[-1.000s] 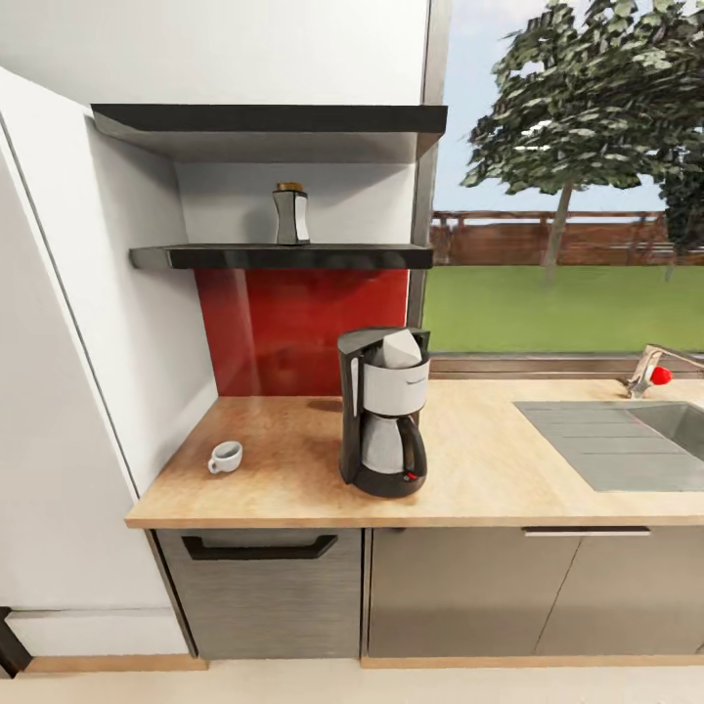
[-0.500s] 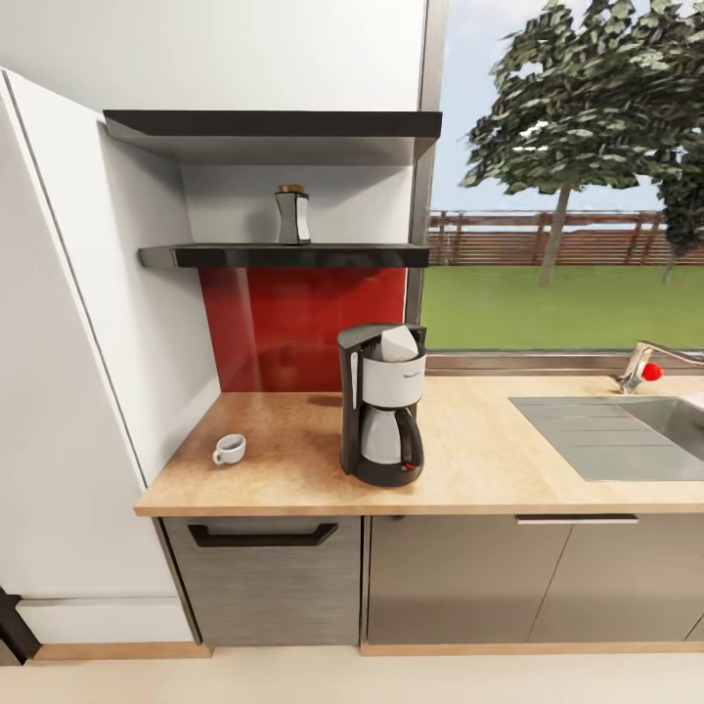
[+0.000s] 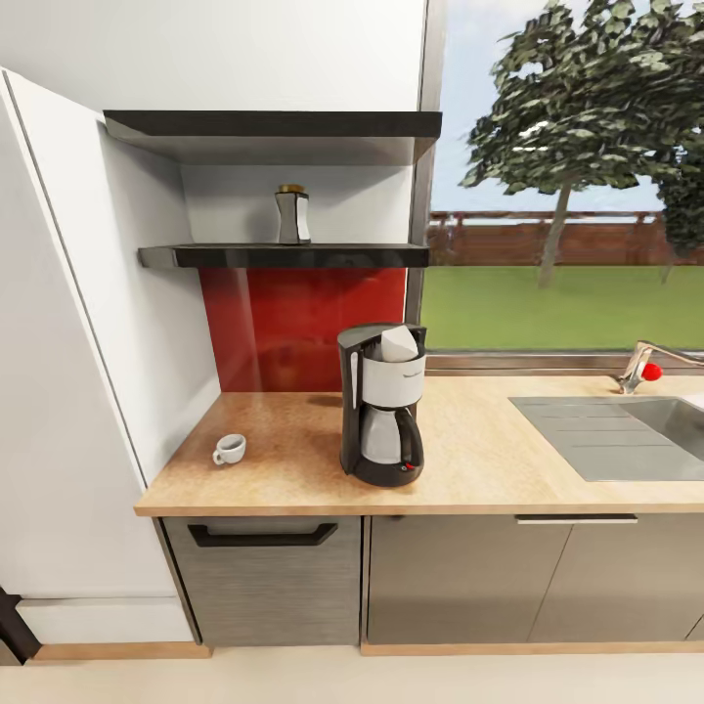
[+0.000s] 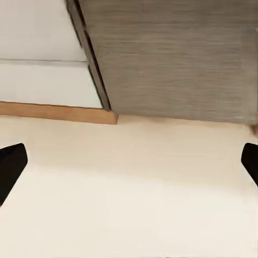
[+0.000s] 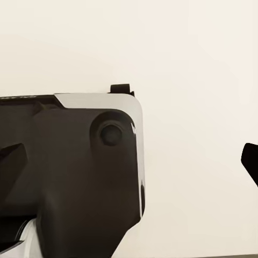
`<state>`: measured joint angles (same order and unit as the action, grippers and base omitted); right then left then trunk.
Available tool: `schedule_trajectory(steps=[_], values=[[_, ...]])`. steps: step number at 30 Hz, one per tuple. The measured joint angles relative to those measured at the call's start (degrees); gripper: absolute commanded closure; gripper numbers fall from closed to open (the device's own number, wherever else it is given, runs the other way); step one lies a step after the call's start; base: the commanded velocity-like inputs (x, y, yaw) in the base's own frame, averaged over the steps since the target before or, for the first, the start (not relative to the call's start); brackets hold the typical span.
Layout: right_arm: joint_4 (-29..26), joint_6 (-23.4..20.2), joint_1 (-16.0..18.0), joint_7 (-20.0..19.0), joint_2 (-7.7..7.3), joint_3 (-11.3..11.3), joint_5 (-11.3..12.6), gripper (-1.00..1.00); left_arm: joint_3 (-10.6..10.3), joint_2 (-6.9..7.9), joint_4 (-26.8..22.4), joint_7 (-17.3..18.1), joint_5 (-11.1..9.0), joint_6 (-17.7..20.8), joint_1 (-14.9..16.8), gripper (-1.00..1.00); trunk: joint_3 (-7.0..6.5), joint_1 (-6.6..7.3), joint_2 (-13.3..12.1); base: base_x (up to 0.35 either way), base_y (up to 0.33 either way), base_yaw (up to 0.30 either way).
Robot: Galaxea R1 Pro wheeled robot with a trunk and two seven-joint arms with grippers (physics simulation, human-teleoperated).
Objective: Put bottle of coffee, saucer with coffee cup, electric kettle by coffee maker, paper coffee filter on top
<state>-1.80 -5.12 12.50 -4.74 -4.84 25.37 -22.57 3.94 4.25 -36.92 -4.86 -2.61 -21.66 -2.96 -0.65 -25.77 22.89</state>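
Between the picture a second back and the one half a second back, the whole head view shifts: the countertop (image 3: 293,469) sits slightly smaller and farther in, so the camera has moved, not the things; since then the view holds steady, which suggests the robot has settled facing the counter. The coffee maker (image 3: 382,405) stands near the counter's front edge with a white filter-like shape showing at its top. The coffee cup (image 3: 229,449) lies toward the left end, no saucer under it. The bottle of coffee (image 3: 291,214) remains on the lower shelf (image 3: 284,256). The left gripper (image 4: 129,161) and right gripper (image 5: 134,161) hang low, fingers apart, holding nothing.
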Motion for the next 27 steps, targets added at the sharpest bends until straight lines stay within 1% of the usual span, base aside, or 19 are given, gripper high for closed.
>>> schedule_trajectory(steps=[1, 2, 4, 5, 8, 10, 12, 15, 16, 18, 20, 21, 23, 24, 25, 27], values=[[0.0, 0.0, 0.0, 0.0, 0.0, -0.01, 0.0, -1.0, 0.0, -0.24, -1.73, 0.02, 0.03, -0.2, -0.03, -1.0, 0.01, 0.0, 0.0, 0.0, 0.0, 0.0], [0.0, 0.0, 0.0, 0.0, -0.03, -0.01, 0.0, -1.0, -0.08, -0.97, -6.29, 0.04, 0.3, -0.57, -0.04, -1.0, 0.0, 0.0, 0.0, 0.0, 0.0, 0.0], [0.0, 0.01, 0.0, 0.0, -0.06, -0.05, 0.0, -1.0, -0.15, -1.45, -10.82, 0.03, 0.38, -0.78, -0.04, -1.0, 0.01, 0.0, 0.0, 0.0, 0.0, 0.0], [0.0, 0.09, 0.0, 0.0, -0.07, -0.07, 0.0, -1.0, -0.19, -1.66, -13.54, 0.02, 0.38, -0.84, -0.02, -1.0, 0.01, 0.0, 0.0, 0.0, 0.0, 0.0], [0.0, 0.87, 0.0, 0.0, -0.08, -0.09, -0.03, -1.0, -0.22, -1.91, -19.14, -0.01, 0.14, -0.75, -0.02, -1.0, 0.01, 0.0, 0.0, 0.0, 0.0, 0.0], [0.0, 2.31, 0.0, -0.01, -0.08, -0.1, -0.09, -1.0, -0.24, -2.1, -24.45, -0.01, -0.02, -0.63, 0.0, -1.0, 0.01, 0.0, 0.0, 0.0, 0.0, 0.0], [0.0, 3.67, -0.01, -0.03, -0.13, -0.12, -0.12, -1.0, -0.41, -2.62, -29.92, -0.08, -0.1, -0.5, 0.0, -1.0, 0.01, 0.0, 0.0, 0.0, 0.0, 0.0], [-0.01, 4.52, -0.01, -0.04, -0.1, -0.12, -0.15, -1.0, -1.11, -3.79, -37.61, -0.43, -0.08, -0.29, 0.02, -1.0, 0.01, 0.0, 0.0, 0.0, 0.0, 0.0], [-0.01, 4.6, -0.01, -0.04, -0.1, -0.12, -0.15, -1.0, -1.28, -4.0, -38.99, -0.51, -0.09, -0.27, 0.05, -1.0, 0.01, 0.0, 0.01, 0.0, 0.0, 0.0], [-0.02, 4.76, -0.02, -0.04, -0.08, -0.11, -0.15, -1.0, -2.2, -4.88, -44.02, -0.76, -0.01, -0.14, 0.61, -1.0, 0.01, 0.0, 0.0, 0.0, 0.0, 0.0], [-0.02, 4.81, -0.02, -0.04, -0.08, -0.11, -0.15, -1.0, -3.39, -5.96, -47.91, -0.78, 0.23, -0.07, 1.88, -1.0, 0.01, 0.0, 0.0, 0.0, 0.0, 0.0], [-0.02, 4.82, -0.02, -0.04, -0.08, -0.11, -0.15, -1.0, -3.74, -6.23, -48.58, -0.79, 0.26, -0.06, 2.31, -1.0, 0.01, 0.0, 0.0, 0.0, 0.0, 0.0], [-0.02, 4.86, -0.02, -0.05, -0.04, -0.11, -0.15, -1.0, -5.08, -7.24, -50.12, -0.59, 0.47, 0.02, 4.49, -1.0, -0.01, 0.0, -0.01, 0.0, 0.0, 0.0], [-0.02, 4.87, -0.02, -0.05, -0.03, -0.11, -0.15, -1.0, -5.45, -7.44, -50.34, -0.6, 0.48, 0.02, 5.21, -1.0, -0.01, 0.0, -0.01, 0.0, 0.0, 0.0], [0.02, 4.87, -0.02, -0.05, -0.03, -0.11, -0.15, -1.0, -6.87, -7.97, -50.94, -0.6, 0.69, 0.21, 8.94, -1.0, -0.01, 0.0, 0.0, 0.0, 0.0, 0.0], [0.05, 4.88, -0.02, -0.05, -0.05, -0.11, -0.15, -1.0, -8.01, -8.17, -51.14, -0.89, 0.69, 1.79, 13.32, -1.0, -0.01, 0.0, -0.01, 0.0, 0.0, 0.0]])
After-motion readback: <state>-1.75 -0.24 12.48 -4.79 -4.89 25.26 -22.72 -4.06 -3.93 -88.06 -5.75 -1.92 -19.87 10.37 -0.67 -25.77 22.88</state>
